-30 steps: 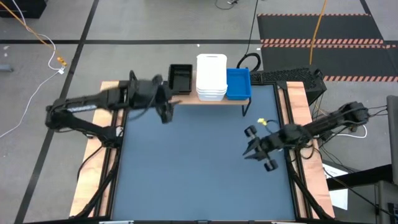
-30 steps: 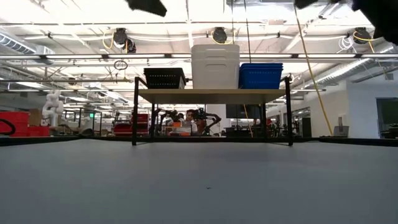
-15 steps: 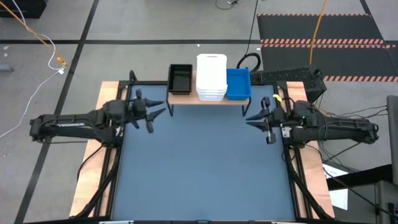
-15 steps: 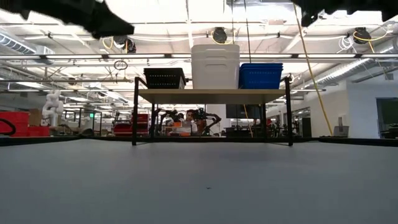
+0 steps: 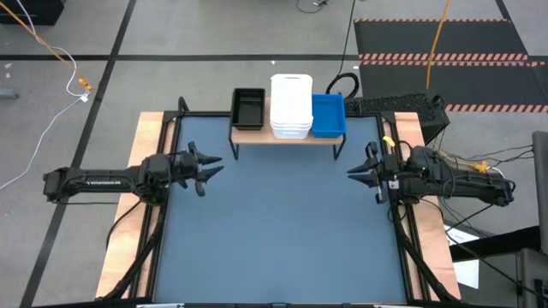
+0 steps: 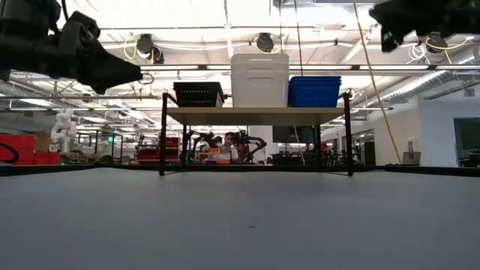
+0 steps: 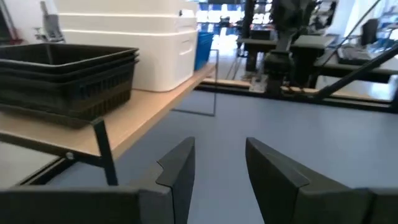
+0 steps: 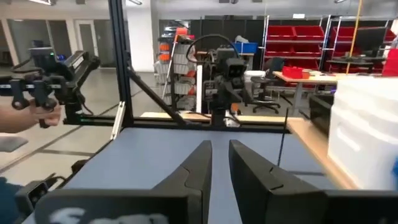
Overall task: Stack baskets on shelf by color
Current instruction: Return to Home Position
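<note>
From above, the left gripper [image 5: 212, 163] hung at the counter's [image 5: 274, 239] left edge and the right gripper [image 5: 355, 171] at its right edge. Both were clear of the shelf [image 5: 257, 135] at top centre, as suits parked arms. In the level view, black baskets [image 6: 198, 94], white baskets [image 6: 259, 79] and blue baskets [image 6: 314, 91] stood sorted by colour, left to right, on the shelf. The left wrist view showed its fingers [image 7: 177, 171] apart, gripping nothing. The right wrist view showed fingers [image 8: 200, 165] parted narrowly, also empty.
</note>
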### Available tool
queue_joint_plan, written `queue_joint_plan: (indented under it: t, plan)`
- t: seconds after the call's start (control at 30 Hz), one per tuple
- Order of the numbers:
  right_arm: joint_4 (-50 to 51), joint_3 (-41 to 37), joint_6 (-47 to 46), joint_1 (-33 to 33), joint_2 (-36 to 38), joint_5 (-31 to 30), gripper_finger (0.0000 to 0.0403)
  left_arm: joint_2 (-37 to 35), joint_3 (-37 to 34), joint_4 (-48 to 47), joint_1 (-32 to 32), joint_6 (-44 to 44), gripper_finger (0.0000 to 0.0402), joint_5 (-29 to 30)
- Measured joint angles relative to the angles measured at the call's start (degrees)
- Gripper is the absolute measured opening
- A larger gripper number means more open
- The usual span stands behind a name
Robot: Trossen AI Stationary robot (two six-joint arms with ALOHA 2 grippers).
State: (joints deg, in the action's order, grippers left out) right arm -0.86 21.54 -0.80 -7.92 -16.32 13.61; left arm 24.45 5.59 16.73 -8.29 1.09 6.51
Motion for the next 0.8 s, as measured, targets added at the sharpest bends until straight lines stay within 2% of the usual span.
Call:
queue_joint_plan:
  t: [0.37, 0.57, 0.8]
  plan:
    - [-1.49, -10.46, -0.06, 0.01, 15.74, -4.42, 0.0047, -4.51, -5.03, -0.71, 0.02, 2.29, 0.0145, -0.68]
    - [-5.14, -14.0, 5.11, 0.01, 15.29, -5.24, 0.0047, -4.55, -5.03, 2.63, 1.27, 2.25, 0.0145, -5.85]
    - [-11.72, -20.29, 2.73, 0.0, 15.27, -6.47, 0.0047, -3.43, -5.01, 4.26, 4.46, 5.02, 0.0145, -9.32]
